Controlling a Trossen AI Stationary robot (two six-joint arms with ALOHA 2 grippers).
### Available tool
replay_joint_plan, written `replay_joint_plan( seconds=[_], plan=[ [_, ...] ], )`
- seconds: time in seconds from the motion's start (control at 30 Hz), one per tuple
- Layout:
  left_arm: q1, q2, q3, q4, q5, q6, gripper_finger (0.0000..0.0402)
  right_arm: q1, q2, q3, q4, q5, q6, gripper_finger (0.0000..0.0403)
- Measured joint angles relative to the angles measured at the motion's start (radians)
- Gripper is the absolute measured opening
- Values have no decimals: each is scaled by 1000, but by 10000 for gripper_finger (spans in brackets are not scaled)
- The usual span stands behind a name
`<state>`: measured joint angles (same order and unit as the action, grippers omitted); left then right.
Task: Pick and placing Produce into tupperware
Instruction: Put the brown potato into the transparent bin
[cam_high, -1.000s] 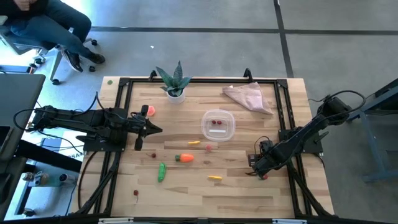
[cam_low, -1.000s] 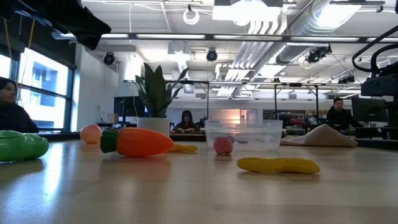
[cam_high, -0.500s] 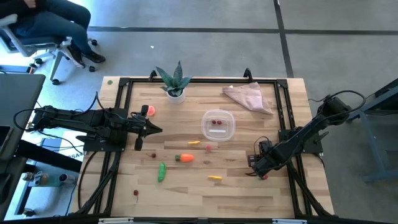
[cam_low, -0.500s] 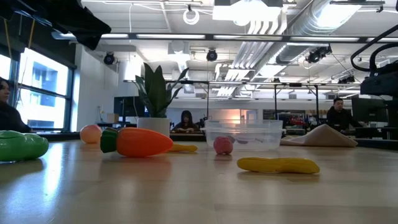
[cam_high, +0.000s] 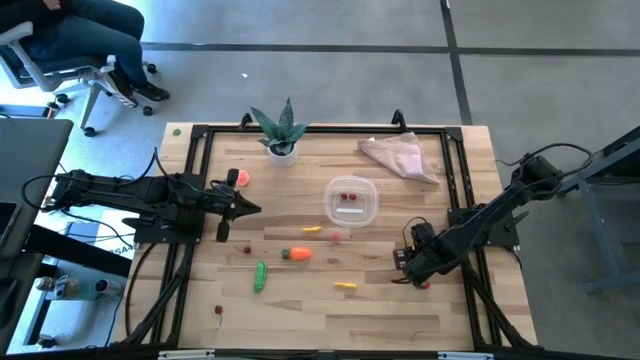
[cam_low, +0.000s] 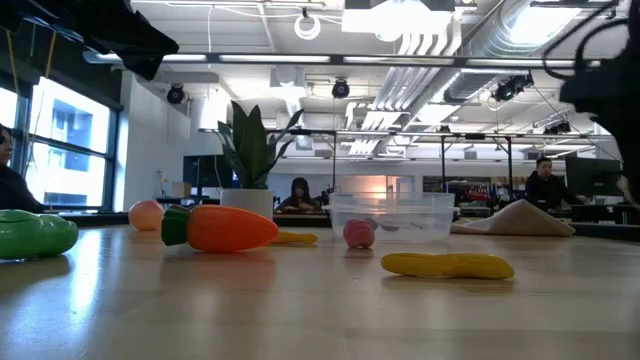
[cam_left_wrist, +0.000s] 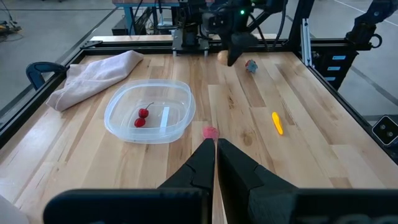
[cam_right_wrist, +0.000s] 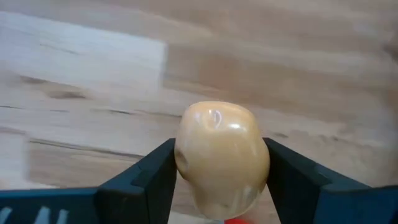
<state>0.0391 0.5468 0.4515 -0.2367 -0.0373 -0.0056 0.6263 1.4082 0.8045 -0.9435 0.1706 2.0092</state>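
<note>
From above, my right jaws (cam_high: 408, 262) have shifted a little toward the tupperware (cam_high: 350, 201), which still holds only two berries (cam_high: 347, 197). My left jaws (cam_high: 250, 208) wait pressed shut near the peach (cam_high: 242, 178). Low down, my right arm now shows at the edge, lifting. At my right wrist, the jaws clasp the potato (cam_right_wrist: 222, 158) above the tabletop (cam_right_wrist: 74, 81), so carrying comes next.
</note>
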Motion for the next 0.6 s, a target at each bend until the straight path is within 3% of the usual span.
replay_joint_plan(
  seconds=[0.27,0.4,0.6],
  plan=[
    [0,0,0,0,0,0,7,-164,0,189,-105,177,-289,199],
    [0,0,0,0,0,0,7,-291,-1,304,-110,248,-544,199],
    [0,0,0,0,0,0,7,-485,-1,425,16,266,-918,199]
  ],
)
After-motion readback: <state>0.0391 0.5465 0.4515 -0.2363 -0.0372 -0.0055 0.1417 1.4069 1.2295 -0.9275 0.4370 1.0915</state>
